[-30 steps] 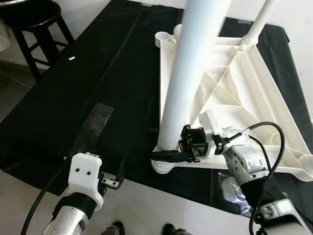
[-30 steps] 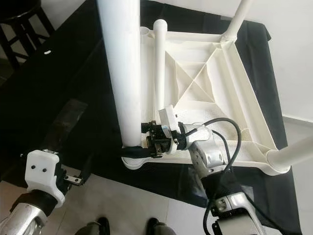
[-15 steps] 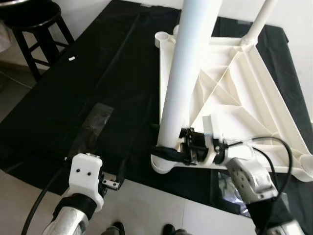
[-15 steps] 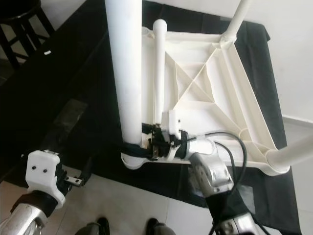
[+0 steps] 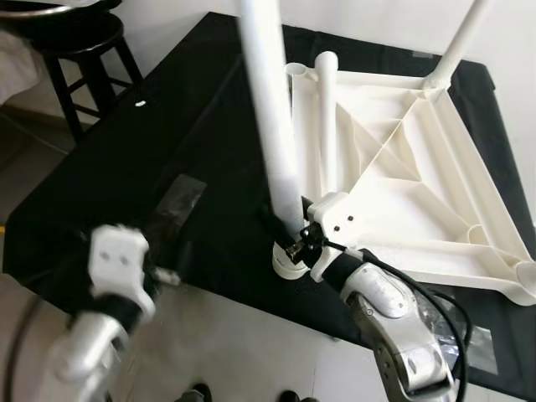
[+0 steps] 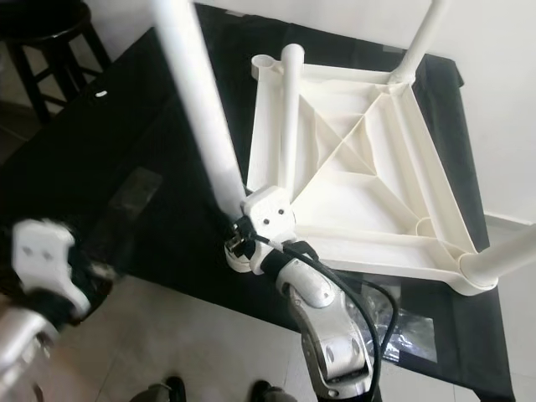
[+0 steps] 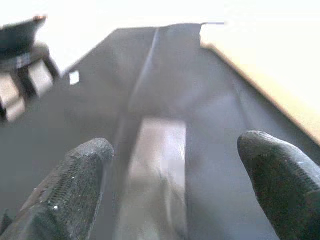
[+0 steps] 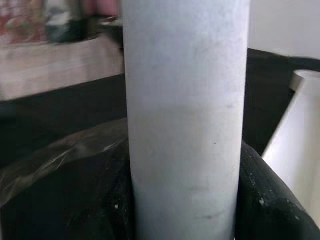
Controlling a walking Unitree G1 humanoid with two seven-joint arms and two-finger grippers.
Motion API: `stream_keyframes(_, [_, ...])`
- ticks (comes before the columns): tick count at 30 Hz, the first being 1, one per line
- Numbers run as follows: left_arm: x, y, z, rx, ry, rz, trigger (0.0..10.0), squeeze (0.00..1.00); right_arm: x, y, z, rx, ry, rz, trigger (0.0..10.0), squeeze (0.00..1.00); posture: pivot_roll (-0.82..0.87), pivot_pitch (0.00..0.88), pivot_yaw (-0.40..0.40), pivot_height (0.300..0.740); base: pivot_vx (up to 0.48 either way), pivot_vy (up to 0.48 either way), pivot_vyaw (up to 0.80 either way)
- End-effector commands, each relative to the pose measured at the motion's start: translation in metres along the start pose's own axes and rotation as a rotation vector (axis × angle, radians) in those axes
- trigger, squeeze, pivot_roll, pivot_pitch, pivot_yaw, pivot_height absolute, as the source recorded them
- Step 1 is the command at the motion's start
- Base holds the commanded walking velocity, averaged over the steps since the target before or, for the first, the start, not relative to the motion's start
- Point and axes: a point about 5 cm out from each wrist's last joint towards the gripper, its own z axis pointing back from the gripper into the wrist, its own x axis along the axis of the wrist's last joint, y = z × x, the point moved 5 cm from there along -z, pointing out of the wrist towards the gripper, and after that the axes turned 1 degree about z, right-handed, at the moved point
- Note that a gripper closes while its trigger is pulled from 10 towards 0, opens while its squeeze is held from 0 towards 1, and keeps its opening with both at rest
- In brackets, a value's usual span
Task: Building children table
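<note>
1. On the black tablecloth, an upside-down white plastic children's tabletop is lying, ribs up.
2. Right gripper is clamping the white tubular table leg near its base, at the tabletop's near corner socket; black fingers are pressing both sides.
3. Left gripper is hovering over the cloth, fingers spread, holding nothing.
4. Black wooden stool is standing at far left.

Head stereo downward; wrist cameras close-up

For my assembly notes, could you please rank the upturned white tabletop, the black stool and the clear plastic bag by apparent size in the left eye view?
1. Upturned white tabletop, clearly largest.
2. Black stool, partly cut off by the frame.
3. Clear plastic bag, smallest.
</note>
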Motion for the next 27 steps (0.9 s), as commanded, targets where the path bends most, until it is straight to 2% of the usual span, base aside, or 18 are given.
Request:
stream_keyframes(1, [-0.004, 0.001, -0.001, -0.028, 0.024, 0.002, 10.0, 0.00, -0.042, -0.009, 0.006, -0.063, 0.151, -0.105, 10.0, 0.00, 0.04, 0.249, -0.059, 0.740, 0.000, 0.000, 0.00])
stream_keyframes(2, [-0.004, 0.001, -0.001, -0.028, 0.024, 0.002, 10.0, 0.00, -0.042, -0.009, 0.006, -0.063, 0.151, -0.105, 10.0, 0.00, 0.04, 0.249, -0.059, 0.740, 0.000, 0.000, 0.00])
stream_keyframes(5, [0.011, 0.006, -0.013, -0.047, -0.034, -0.021, 10.0, 0.00, -0.016, -0.005, -0.005, -0.006, -0.008, -0.186, 10.0, 0.00, 0.04, 0.227, -0.047, 0.740, 0.000, 0.000, 0.00])
stream_keyframes(6, [0.011, 0.006, -0.013, -0.047, -0.034, -0.021, 10.0, 0.00, -0.016, -0.005, -0.005, -0.006, -0.008, -0.186, 10.0, 0.00, 0.04, 0.227, -0.047, 0.740, 0.000, 0.000, 0.00])
stream_keyframes(7, [0.014, 0.006, -0.015, -0.053, -0.043, -0.020, 10.0, 0.00, -0.005, 0.000, -0.008, 0.044, -0.060, -0.205, 10.0, 0.00, 0.04, 0.227, -0.047, 0.740, 0.000, 0.000, 0.00])
stream_keyframes(11, [0.024, -0.002, -0.020, -0.118, -0.077, 0.023, 10.0, 0.00, 0.025, 0.009, -0.009, 0.239, -0.177, -0.177, 10.0, 0.00, 0.04, 0.201, -0.045, 0.740, 0.000, 0.000, 0.00])
stream_keyframes(12, [0.024, -0.002, -0.020, -0.118, -0.077, 0.023, 10.0, 0.00, 0.025, 0.009, -0.009, 0.239, -0.177, -0.177, 10.0, 0.00, 0.04, 0.201, -0.045, 0.740, 0.000, 0.000, 0.00])
stream_keyframes(13, [0.036, -0.007, -0.024, -0.178, -0.108, 0.081, 10.0, 0.00, 0.039, 0.005, -0.007, 0.351, -0.224, -0.152, 10.0, 0.00, 0.04, 0.190, -0.047, 0.740, 0.000, 0.000, 0.00])
stream_keyframes(14, [0.041, -0.009, -0.026, -0.201, -0.121, 0.104, 10.0, 0.00, 0.044, 0.002, -0.007, 0.382, -0.242, -0.144, 10.0, 0.00, 0.04, 0.190, -0.047, 0.740, 0.000, 0.000, 0.00])
stream_keyframes(17, [0.052, -0.012, -0.029, -0.252, -0.148, 0.155, 10.0, 0.00, 0.053, -0.008, -0.008, 0.401, -0.272, -0.137, 10.0, 0.00, 0.04, 0.179, -0.051, 0.740, 0.000, 0.000, 0.00])
stream_keyframes(19, [0.070, -0.018, -0.031, -0.350, -0.199, 0.232, 10.0, 0.00, 0.064, -0.017, -0.013, 0.420, -0.316, -0.133, 10.0, 0.00, 0.05, 0.162, -0.056, 0.740, 0.000, 0.000, 0.00])
stream_keyframes(22, [0.079, -0.019, -0.032, -0.392, -0.223, 0.262, 10.0, 0.00, 0.069, -0.019, -0.014, 0.431, -0.337, -0.138, 10.0, 0.00, 0.05, 0.162, -0.056, 0.740, 0.000, 0.000, 0.00])
stream_keyframes(24, [0.105, -0.024, -0.034, -0.542, -0.296, 0.317, 10.0, 0.00, 0.079, -0.020, -0.019, 0.475, -0.377, -0.137, 10.0, 0.00, 0.06, 0.142, -0.055, 0.740, 0.000, 0.000, 0.00])
stream_keyframes(27, [0.119, -0.029, -0.033, -0.658, -0.323, 0.330, 10.0, 0.00, 0.076, -0.014, -0.022, 0.543, -0.364, -0.084, 10.0, 0.00, 0.06, 0.129, -0.055, 0.740, 0.000, 0.000, 0.00])
